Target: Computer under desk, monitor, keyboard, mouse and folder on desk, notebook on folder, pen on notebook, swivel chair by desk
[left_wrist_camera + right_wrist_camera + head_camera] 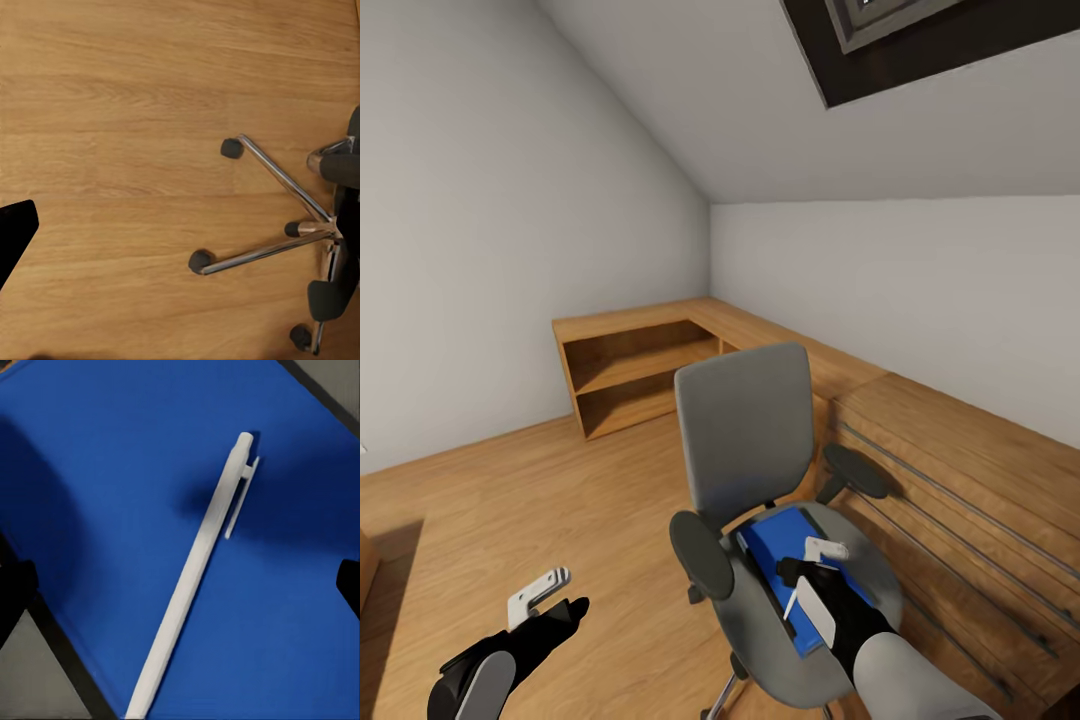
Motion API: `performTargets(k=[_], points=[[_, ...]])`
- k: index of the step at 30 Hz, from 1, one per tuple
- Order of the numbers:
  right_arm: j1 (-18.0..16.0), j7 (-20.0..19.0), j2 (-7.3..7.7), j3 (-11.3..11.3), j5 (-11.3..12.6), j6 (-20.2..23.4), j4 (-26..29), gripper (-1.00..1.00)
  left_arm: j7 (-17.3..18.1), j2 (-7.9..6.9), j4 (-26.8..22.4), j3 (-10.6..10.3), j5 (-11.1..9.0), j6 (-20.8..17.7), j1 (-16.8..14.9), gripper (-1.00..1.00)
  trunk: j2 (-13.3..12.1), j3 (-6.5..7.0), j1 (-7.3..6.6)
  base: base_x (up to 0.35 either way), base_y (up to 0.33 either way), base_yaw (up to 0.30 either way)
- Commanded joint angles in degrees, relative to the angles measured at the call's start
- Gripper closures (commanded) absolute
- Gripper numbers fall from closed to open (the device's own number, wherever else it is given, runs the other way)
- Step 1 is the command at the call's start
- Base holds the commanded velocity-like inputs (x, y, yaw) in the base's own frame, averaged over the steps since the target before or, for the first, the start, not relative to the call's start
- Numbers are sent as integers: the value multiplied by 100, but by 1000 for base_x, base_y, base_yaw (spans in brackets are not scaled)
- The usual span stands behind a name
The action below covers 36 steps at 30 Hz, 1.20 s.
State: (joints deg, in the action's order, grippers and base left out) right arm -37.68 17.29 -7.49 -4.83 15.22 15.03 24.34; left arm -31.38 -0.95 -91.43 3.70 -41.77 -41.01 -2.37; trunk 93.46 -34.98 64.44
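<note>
The grey swivel chair (745,440) stands on the plank floor beside the low wooden cabinets, and its metal star base (277,251) appears in the left wrist view. The blue folder (770,545) lies flat on the seat. A slim white pen (191,577) rests on the folder (112,472); it is a thin pale line (791,603) in the head view. My right gripper (808,562) hovers over the folder, open, with its dark fingertips (15,592) either side of the pen and apart from it. My left gripper (550,600) hangs open over bare floor left of the chair. Desk, monitor, keyboard, mouse, computer and notebook are out of view.
Light wooden low cabinets (640,365) run along the far wall and continue down the right wall (960,470), close behind the chair. A dark-framed skylight (920,40) sits in the sloped ceiling. Open plank floor (510,500) spreads to the left.
</note>
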Motion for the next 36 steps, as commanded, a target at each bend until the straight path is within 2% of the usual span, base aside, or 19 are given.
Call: performTargets(k=[1, 6, 16, 22, 30, 36], points=[[-3, 7, 10, -47, 126, 31, 11, -100, -51, -5, -7, -1, -60, -12, -6, -100, 45, -24, 22, 0, 0, 0], [-3, -53, 103, -45, 305, 35, 10, -100, -53, -7, -6, -1, -59, -12, -8, -100, 245, -114, 132, 0, 0, 0], [-3, -68, 134, -36, 332, 35, 10, -100, -44, -11, -6, -1, -59, -12, -7, -100, 646, -294, 352, 0, 0, 0], [-3, -68, 133, -36, 332, 35, 10, -100, -44, -18, -6, -1, -59, -12, -7, -100, 646, -294, 352, 0, 0, 0], [-3, -68, 133, -36, 335, 35, 10, -100, -44, -12, -6, -1, -59, -12, -5, -100, 967, -437, 527, 0, 0, 0], [-3, -68, 133, -36, 340, 35, 8, -100, -44, -10, -6, -1, -63, -12, -7, -100, 1007, -455, 549, 0, 0, 0]])
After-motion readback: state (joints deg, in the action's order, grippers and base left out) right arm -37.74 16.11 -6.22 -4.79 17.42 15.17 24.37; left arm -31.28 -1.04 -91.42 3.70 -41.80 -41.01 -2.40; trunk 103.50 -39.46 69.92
